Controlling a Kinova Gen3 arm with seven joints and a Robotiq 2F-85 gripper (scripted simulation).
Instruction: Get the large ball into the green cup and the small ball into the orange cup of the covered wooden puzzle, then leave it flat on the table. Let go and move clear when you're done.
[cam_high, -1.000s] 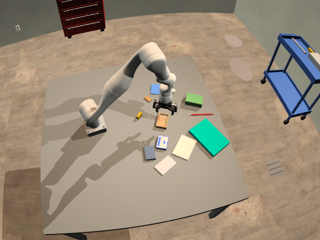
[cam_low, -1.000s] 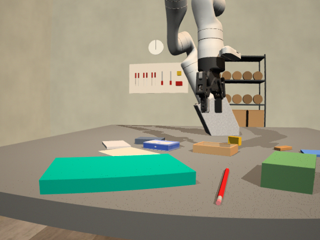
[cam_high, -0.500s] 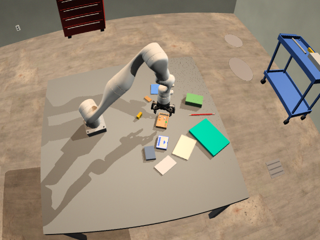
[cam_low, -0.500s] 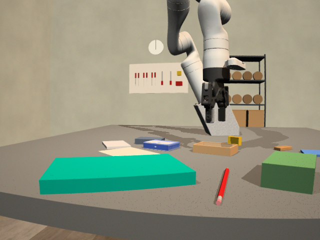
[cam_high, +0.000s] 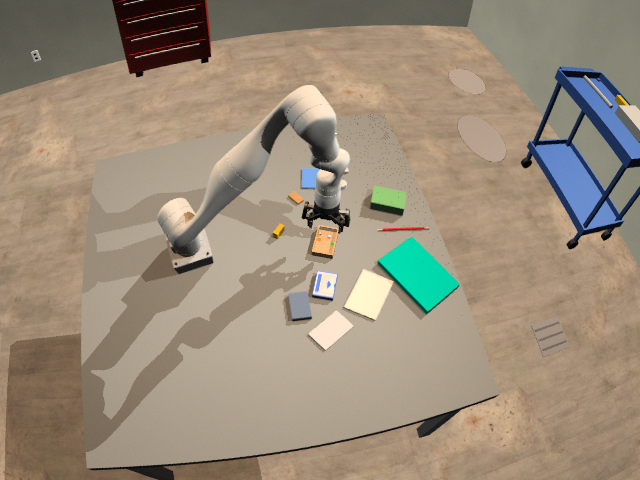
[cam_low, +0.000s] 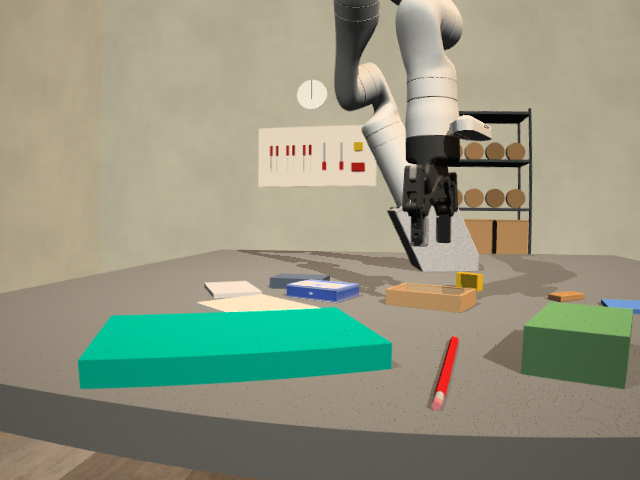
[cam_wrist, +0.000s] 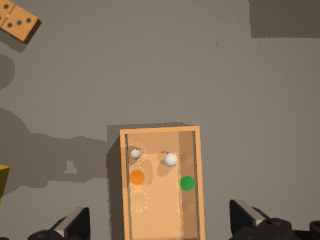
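The covered wooden puzzle (cam_high: 325, 241) lies flat on the table; it also shows in the side view (cam_low: 430, 296) and the wrist view (cam_wrist: 161, 184). Inside it, the large white ball rests above and left of the green cup (cam_wrist: 187, 183). The small ball rests just above the orange cup (cam_wrist: 137, 177). My gripper (cam_low: 427, 229) (cam_wrist: 160, 219) hangs open and empty above one end of the puzzle, with a finger (cam_wrist: 72, 223) out to the left of the box and the other out to the right. It does not touch the box.
Near the puzzle are a yellow block (cam_high: 278, 230), an orange domino (cam_high: 295, 197), a blue tile (cam_high: 309, 177), a green block (cam_high: 388, 199), a red pencil (cam_high: 403, 228), a teal book (cam_high: 417, 273), a blue-white box (cam_high: 324, 284), a cream sheet (cam_high: 368, 293) and a grey pad (cam_high: 299, 305).
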